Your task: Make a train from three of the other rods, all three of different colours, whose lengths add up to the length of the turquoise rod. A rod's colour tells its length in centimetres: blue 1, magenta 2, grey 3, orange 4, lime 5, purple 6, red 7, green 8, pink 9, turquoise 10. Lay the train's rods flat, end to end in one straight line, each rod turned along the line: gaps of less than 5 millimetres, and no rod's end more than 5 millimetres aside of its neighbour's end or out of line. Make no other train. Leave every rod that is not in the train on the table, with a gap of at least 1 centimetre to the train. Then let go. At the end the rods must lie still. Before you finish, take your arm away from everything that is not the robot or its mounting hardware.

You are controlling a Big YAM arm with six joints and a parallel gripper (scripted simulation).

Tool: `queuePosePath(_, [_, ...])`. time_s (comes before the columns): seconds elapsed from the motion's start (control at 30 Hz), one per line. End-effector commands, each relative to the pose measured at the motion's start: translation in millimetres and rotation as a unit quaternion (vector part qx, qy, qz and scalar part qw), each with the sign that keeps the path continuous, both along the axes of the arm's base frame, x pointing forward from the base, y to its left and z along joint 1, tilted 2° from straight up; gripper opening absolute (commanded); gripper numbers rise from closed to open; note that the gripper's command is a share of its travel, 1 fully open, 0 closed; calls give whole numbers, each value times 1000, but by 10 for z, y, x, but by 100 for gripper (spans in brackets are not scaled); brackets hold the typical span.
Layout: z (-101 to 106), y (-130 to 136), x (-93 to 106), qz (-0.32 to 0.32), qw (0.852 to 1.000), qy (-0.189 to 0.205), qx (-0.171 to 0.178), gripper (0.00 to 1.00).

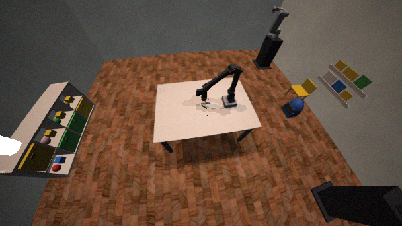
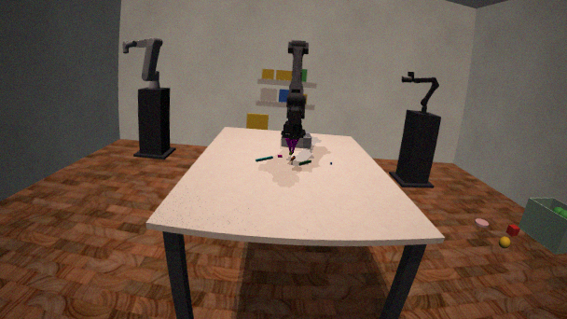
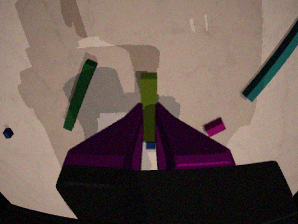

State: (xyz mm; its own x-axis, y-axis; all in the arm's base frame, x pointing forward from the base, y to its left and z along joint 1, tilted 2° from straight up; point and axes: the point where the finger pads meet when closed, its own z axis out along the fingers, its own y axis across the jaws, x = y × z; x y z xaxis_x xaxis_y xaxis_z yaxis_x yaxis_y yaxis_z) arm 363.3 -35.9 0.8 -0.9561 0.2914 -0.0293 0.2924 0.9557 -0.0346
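Observation:
My gripper [image 3: 149, 110] [image 2: 292, 147] [image 1: 205, 99] has purple fingers and is shut on a lime rod [image 3: 149, 96], which sticks out past the fingertips, held a little above the white table [image 2: 280, 212] [image 1: 175, 123]. The turquoise rod [image 3: 273, 63] [image 2: 264, 159] lies flat to one side. A short magenta rod [image 3: 214, 127] [image 2: 280, 156] lies between it and the gripper. A green rod [image 3: 80, 94] [image 2: 305, 162] [image 1: 203, 106] lies on the other side. A tiny blue rod [image 3: 7, 132] [image 2: 331, 163] [image 1: 207, 115] lies farther out beyond the green one.
The arm's grey base [image 2: 303, 141] [image 1: 229, 102] stands on the table just behind the rods. Other robot arms on black pedestals [image 2: 153, 118] [image 2: 416, 148] stand on the floor away from the table. A shelf unit [image 1: 49, 130] stands far off.

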Motion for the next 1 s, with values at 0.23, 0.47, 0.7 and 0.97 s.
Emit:
queuePosePath(0.23, [-304, -55, 19, -1, 1000, -1, -1, 4])
queuePosePath(0.47, [-351, -55, 31, -1, 1000, 0, -1, 4])
queuePosePath(0.7, [-349, -55, 33, -1, 1000, 0, -1, 4])
queuePosePath(0.97, [-349, -55, 33, -1, 1000, 0, -1, 4])
